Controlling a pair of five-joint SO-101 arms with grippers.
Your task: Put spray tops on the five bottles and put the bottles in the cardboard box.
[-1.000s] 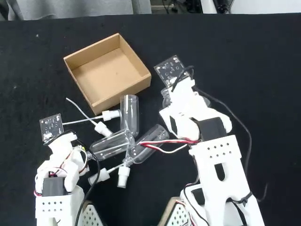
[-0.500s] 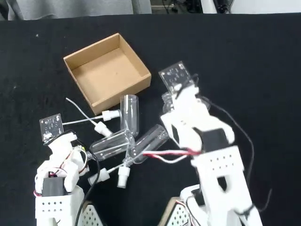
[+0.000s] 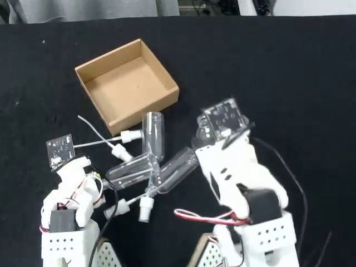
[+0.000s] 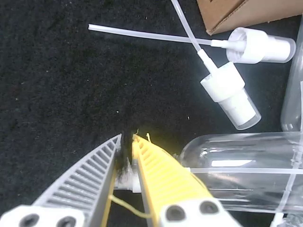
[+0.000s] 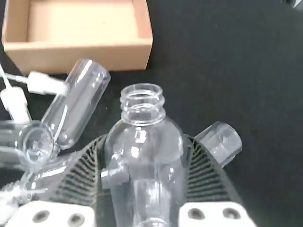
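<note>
Bottle (image 5: 144,156), uncapped, gripped at its body by the right hand (image 5: 145,141), just short of the cardboard box (image 3: 94,69).
Left hand (image 4: 125,139) is closed and holds nothing, its tips on the counter (image 4: 57,85) beside a lying bottle (image 4: 246,165); loose spray tops (image 4: 232,94) lie nearby.

We look down steeply from the high camera over the whole black surface (image 3: 300,67), with both arms based at its near edge. Our left wrist camera sits very near the surface, facing along its tool (image 4: 127,138) toward two spray tops (image 4: 230,94). The right wrist camera looks out past its tool (image 5: 144,144) and the bottle (image 5: 142,104) it holds, probably from somewhat higher. All three views share the cardboard box (image 3: 127,83) and those tops.
</note>
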